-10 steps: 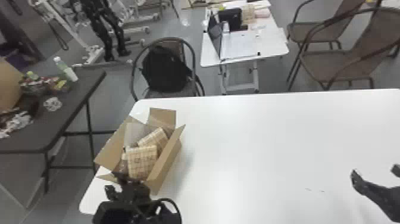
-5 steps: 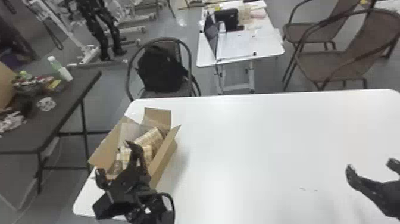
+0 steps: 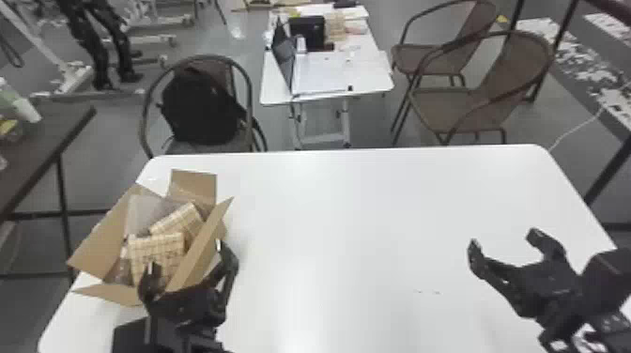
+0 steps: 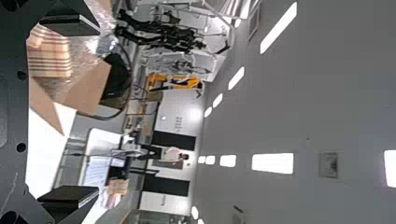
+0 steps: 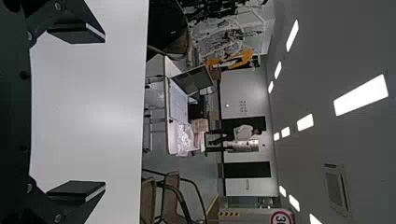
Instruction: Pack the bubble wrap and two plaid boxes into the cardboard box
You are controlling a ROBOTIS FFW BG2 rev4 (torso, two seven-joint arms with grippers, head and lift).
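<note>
Both plaid boxes in, flaps still to fold

The cardboard box (image 3: 103,237) sits at the table's (image 3: 357,211) left side, flaps spread, probably left open for loading. Inside, the near plaid box (image 3: 157,246) and far plaid box (image 3: 176,220) lie at differing angles with bubble wrap (image 3: 141,213) around them, presumably as cushioning. The left gripper (image 3: 185,257), at the carton's near end, has its fingers wide apart and empty; the right gripper (image 3: 504,236), near right, likewise.

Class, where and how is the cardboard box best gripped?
Probably by its right flap, from above, midway along the edge: the flap is thin and slants up and outward, so the open left pincer could straddle it.
</note>
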